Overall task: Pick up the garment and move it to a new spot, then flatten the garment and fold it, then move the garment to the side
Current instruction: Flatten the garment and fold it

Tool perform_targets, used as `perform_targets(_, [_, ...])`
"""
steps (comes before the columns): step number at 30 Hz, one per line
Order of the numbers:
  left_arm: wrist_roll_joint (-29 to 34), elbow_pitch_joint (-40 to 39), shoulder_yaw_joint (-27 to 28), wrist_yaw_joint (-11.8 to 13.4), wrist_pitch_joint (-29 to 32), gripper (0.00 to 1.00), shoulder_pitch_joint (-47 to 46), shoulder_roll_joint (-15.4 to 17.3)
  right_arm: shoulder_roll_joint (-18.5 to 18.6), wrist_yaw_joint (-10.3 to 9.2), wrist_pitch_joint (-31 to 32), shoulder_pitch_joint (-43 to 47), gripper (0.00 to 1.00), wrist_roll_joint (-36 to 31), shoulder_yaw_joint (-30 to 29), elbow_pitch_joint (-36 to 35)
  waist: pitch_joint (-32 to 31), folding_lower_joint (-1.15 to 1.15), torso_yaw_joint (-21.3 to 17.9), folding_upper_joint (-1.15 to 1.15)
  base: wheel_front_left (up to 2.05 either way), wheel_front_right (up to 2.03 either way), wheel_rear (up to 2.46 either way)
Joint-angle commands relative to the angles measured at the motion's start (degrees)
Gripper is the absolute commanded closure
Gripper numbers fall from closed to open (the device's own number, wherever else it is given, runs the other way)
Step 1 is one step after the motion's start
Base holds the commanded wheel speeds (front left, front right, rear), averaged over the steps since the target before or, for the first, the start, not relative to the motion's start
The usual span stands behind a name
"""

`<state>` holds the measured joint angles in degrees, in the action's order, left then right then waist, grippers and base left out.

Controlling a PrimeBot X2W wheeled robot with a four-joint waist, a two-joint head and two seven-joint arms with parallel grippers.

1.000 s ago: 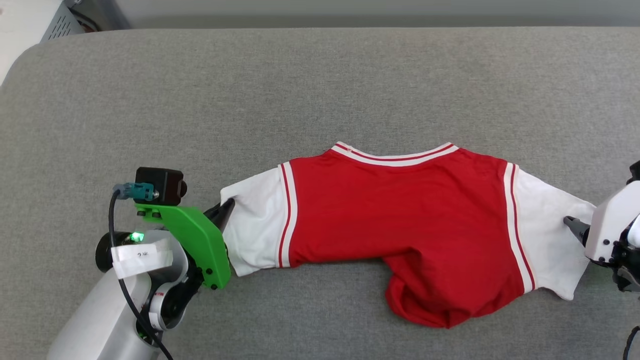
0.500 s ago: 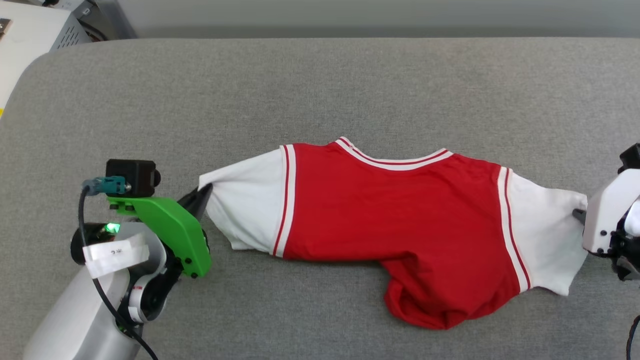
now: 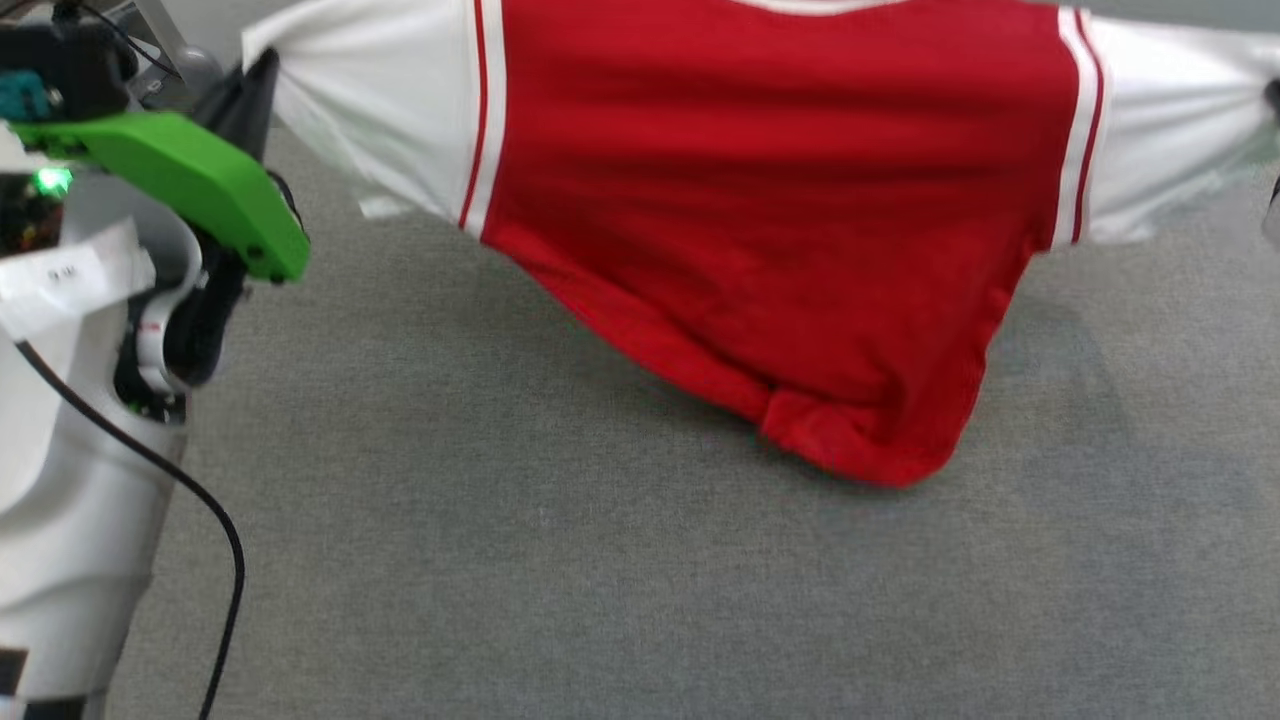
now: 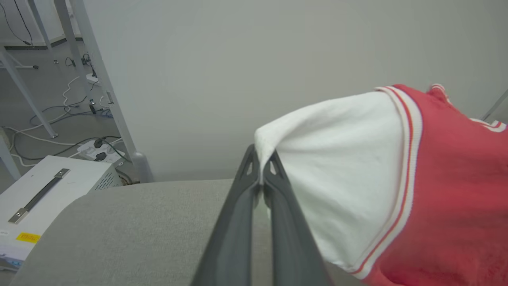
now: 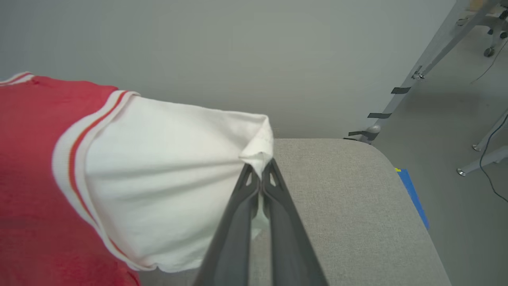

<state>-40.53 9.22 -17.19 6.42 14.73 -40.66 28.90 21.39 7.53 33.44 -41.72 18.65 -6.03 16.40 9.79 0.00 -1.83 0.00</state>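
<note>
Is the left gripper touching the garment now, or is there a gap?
Touching. The left wrist view shows the left gripper shut on the garment, its white sleeve edge pinched between the two fingertips.

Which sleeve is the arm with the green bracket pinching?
The white sleeve at the head view's left, its cuff corner clamped by the left gripper. The opposite sleeve, at that view's right, is in the right gripper instead.
</note>
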Motion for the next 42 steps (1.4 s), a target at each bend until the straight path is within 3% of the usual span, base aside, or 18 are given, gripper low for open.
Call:
perform_targets(1, [1.38, 1.91, 0.07, -0.65, -0.79, 1.00, -3.58, 0.02, -0.10, -0.04, -1.27, -2.90, 1.00, -1.15, -0.15, 0.46, 1.50, 0.00, -0.23, 0.00, 0.00, 0.00, 0.00])
perform_targets(14, [7.97, 23.99, -1.05, -7.35, -12.54, 1.00, -35.87, -2.07, -0.33, -0.04, -16.22, -32.79, 1.00, -10.20, 3.68, 11.40, 12.36, 0.00, -1.81, 0.00, 0.00, 0.00, 0.00])
perform_targets(15, [8.10, 29.07, -0.04, -8.71, -16.47, 1.00, -42.73, -2.14, -1.22, -0.04, -20.31, -40.87, 1.00, -11.58, 4.36, 16.14, 14.64, 0.00, -2.60, 0.00, 0.00, 0.00, 0.00])
perform_targets(20, [8.28, 33.08, 0.04, -10.39, -19.93, 1.00, -48.00, -2.18, -1.59, -0.04, -23.76, -48.13, 1.00, -12.32, 6.00, 21.42, 18.03, 0.00, -2.67, 0.00, 0.00, 0.00, 0.00])
perform_targets(31, [5.88, 44.01, 0.23, -12.59, -25.90, 1.00, -47.55, -4.20, -4.65, -0.04, -30.48, -50.81, 1.00, -8.26, 11.44, 32.19, 23.94, 0.00, -2.50, 0.00, 0.00, 0.00, 0.00])
perform_targets(42, [1.06, 48.65, -0.66, -13.86, -29.43, 1.00, -30.86, -7.65, -7.49, -0.04, -37.25, -34.18, 1.00, 1.96, 20.20, 37.69, 20.13, 0.00, -1.33, 0.00, 0.00, 0.00, 0.00])
